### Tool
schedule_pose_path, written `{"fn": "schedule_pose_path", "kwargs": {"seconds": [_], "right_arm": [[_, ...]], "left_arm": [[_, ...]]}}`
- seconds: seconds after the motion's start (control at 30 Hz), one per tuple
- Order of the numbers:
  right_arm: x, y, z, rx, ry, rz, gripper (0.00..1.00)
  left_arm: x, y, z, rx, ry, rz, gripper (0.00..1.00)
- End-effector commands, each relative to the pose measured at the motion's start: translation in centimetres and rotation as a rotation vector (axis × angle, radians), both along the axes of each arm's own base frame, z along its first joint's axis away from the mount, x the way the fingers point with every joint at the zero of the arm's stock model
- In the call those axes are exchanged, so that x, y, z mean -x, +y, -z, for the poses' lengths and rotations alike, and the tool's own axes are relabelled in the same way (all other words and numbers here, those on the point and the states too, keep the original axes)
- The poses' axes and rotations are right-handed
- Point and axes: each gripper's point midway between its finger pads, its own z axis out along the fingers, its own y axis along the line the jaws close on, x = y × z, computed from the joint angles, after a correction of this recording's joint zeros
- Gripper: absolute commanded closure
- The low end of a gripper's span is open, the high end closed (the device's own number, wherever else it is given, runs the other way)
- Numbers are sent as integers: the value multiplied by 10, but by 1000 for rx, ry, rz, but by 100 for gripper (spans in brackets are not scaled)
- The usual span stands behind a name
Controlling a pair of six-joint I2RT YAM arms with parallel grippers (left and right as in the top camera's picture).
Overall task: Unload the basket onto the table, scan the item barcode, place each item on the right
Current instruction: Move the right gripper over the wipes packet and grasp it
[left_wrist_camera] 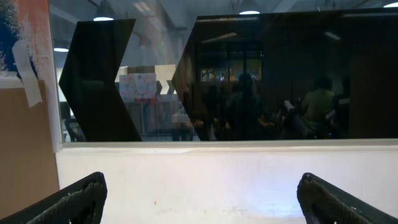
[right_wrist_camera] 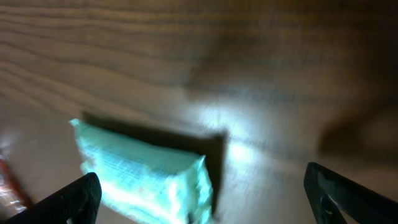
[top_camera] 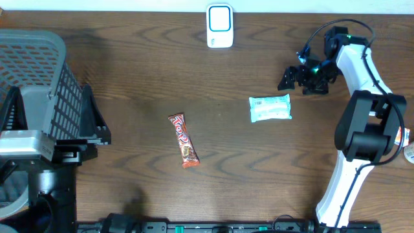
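Observation:
A mint-green packet [top_camera: 270,108] lies flat on the brown table, right of centre. A red candy bar [top_camera: 184,140] lies near the middle. No barcode shows on either. The white scanner [top_camera: 220,26] stands at the far edge. My right gripper [top_camera: 289,77] hovers open just beyond the green packet, up and to its right, holding nothing. In the right wrist view the blurred green packet [right_wrist_camera: 146,177] sits low and left between the wide-apart fingertips of the right gripper [right_wrist_camera: 205,202]. My left gripper [left_wrist_camera: 202,199] is open and empty, facing a white wall and a dark window.
A grey mesh basket [top_camera: 39,84] stands at the left edge beside the left arm's base [top_camera: 45,168]. The right arm's white links [top_camera: 362,129] run along the right side. Bare wood lies between the two packets and the scanner.

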Motion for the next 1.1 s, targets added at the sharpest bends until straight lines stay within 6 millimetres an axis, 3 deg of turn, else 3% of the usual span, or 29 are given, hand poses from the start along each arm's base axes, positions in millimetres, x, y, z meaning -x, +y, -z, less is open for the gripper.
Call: {"fn": "schedule_pose_path", "kwargs": {"seconds": [0.0,0.1,0.27,0.33,0.4,0.43,0.53,0.67,0.9,1.07], "right_arm": [[-3,7,17,54,-40,-135,1],[-3,14,26,69,-44,-196,1],[9,43,37,62,-13,-308,1],[19,52,38,61,10,-362,13],[28,56,38,71,38,-400,35],[36,55,38,96,73,-415,51],[52,52,36,112,143,-427,81],[66,53,31,91,211,-395,99],[74,83,8,-94,238,-328,99],[70,131,-44,-425,223,-208,98]], "left_arm": [[3,-1,-1,-2,-8,7,2],[3,-1,-1,-2,-8,7,2],[2,-1,-1,-3,-5,7,2],[2,-1,-1,-3,-5,7,2],[2,-1,-1,-5,-5,6,2],[2,0,-1,-6,-5,4,2],[2,0,-1,-5,-5,2,2],[2,0,-1,-5,-5,2,2],[2,0,-1,-5,-5,2,2],[2,0,-1,-5,-5,2,2]]}}
